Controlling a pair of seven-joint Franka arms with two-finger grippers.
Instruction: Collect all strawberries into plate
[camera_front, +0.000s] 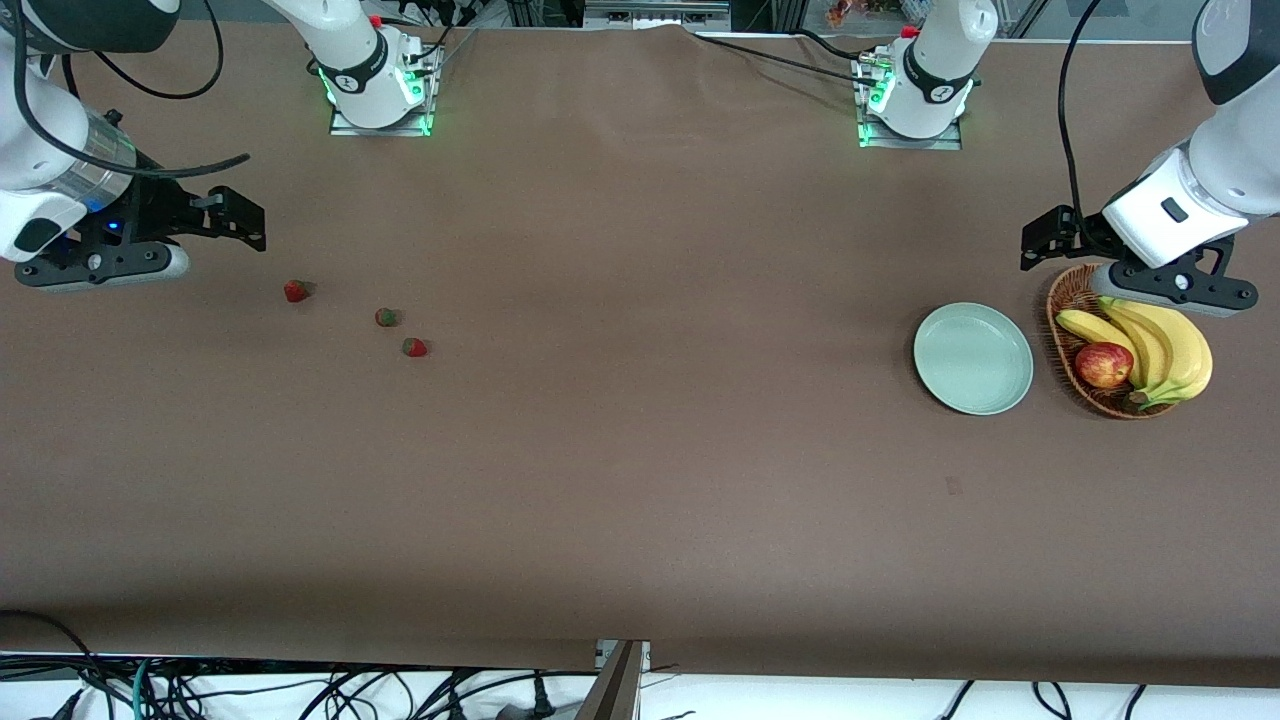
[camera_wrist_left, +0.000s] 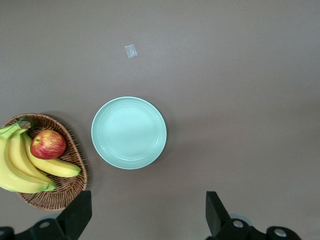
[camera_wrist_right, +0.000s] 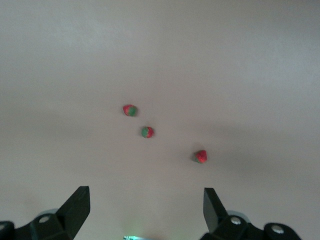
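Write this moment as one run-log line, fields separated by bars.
strawberries: on table | plate: empty | left gripper: open, above basket | right gripper: open, near strawberries

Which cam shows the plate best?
Left wrist view: the plate sits mid-frame, whole rim visible, bare, beside the basket. The front view shows it small, toward the left arm's end. Right wrist view misses it.
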